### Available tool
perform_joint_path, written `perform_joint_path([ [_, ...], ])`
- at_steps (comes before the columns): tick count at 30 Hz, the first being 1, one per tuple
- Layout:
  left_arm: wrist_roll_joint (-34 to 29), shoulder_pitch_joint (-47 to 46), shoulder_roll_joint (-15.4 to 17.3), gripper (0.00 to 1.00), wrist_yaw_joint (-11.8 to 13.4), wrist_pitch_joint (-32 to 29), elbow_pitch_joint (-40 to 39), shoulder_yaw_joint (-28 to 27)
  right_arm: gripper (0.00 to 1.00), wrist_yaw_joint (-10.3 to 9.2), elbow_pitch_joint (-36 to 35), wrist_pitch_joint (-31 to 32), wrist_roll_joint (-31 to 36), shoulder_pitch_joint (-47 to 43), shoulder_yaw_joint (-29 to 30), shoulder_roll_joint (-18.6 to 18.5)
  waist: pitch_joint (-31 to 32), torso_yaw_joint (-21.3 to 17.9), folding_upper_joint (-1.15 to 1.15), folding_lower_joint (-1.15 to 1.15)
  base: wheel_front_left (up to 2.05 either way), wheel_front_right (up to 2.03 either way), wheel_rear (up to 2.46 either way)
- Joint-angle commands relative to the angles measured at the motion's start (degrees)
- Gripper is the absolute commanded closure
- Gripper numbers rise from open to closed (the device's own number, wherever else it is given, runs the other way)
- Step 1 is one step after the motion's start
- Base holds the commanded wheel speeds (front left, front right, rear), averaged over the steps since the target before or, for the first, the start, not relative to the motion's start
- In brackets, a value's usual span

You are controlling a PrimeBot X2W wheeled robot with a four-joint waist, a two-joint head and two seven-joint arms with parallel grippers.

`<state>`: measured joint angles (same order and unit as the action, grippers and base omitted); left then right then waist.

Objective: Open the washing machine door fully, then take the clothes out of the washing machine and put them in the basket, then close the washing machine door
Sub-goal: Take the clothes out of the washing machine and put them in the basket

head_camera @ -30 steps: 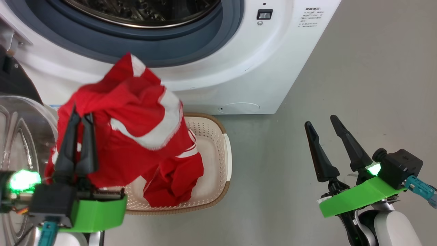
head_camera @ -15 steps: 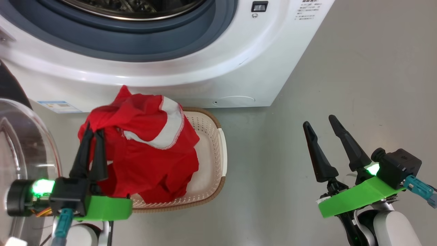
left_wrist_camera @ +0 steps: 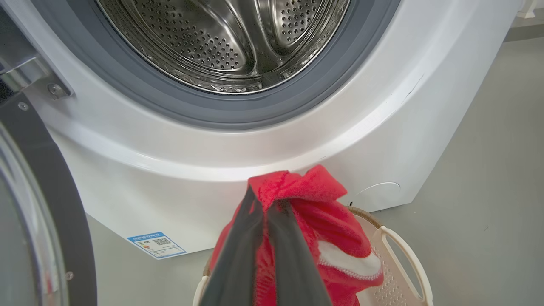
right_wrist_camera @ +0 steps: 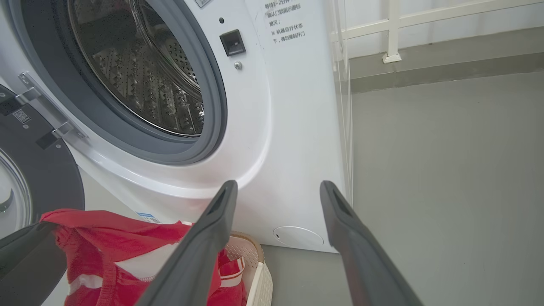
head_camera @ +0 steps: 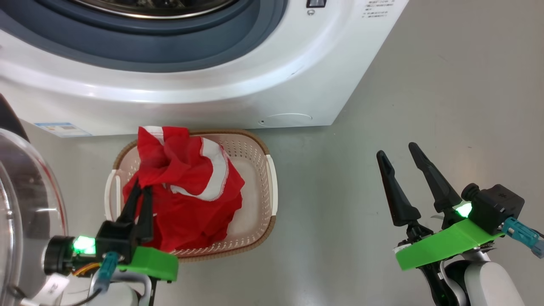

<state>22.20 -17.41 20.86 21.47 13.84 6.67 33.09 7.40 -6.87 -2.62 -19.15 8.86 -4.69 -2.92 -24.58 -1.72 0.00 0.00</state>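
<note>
While the left hand (head_camera: 143,187) clamps the clothes (head_camera: 191,187) over the basket (head_camera: 272,187), the right hand (head_camera: 396,149) gapes.

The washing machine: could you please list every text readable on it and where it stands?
"确认门锁指示图标": printed notice on the washing machine front, right of the opening.
"下,请勿强制开门": same notice, last line.
Blue sticker, low on the front: too small to read.
QR sticker on the washing machine door: too small.
</note>
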Motion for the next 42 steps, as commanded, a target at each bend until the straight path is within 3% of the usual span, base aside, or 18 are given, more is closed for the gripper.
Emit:
perform_joint_path([
  [1, 0.3, -2.3, 1.0, 1.0, -0.4, 0.8, 0.0, -1.9, 0.0, 0.09, -1.5, -0.2, 0.6, 0.8, -1.5, 0.0, -0.3, -0.2, 0.0, 0.0, 0.0, 0.0, 0.0],
  [26, -1.9, -15.6, -7.5, 1.0, -12.4, 1.2, 33.1, -3.9, 0.0, 0.09, -1.7, -0.7, 0.4, 3.1, -2.0, 0.0, -7.0, -3.8, 0.0, 0.0, 0.0, 0.0, 0.0],
  [42, -4.2, -22.6, -9.7, 1.0, -15.8, 1.2, 46.6, -6.2, 0.0, 0.09, -2.0, -0.9, 0.4, 4.6, -2.2, 0.0, -11.1, -5.5, 0.0, 0.0, 0.0, 0.0, 0.0],
])
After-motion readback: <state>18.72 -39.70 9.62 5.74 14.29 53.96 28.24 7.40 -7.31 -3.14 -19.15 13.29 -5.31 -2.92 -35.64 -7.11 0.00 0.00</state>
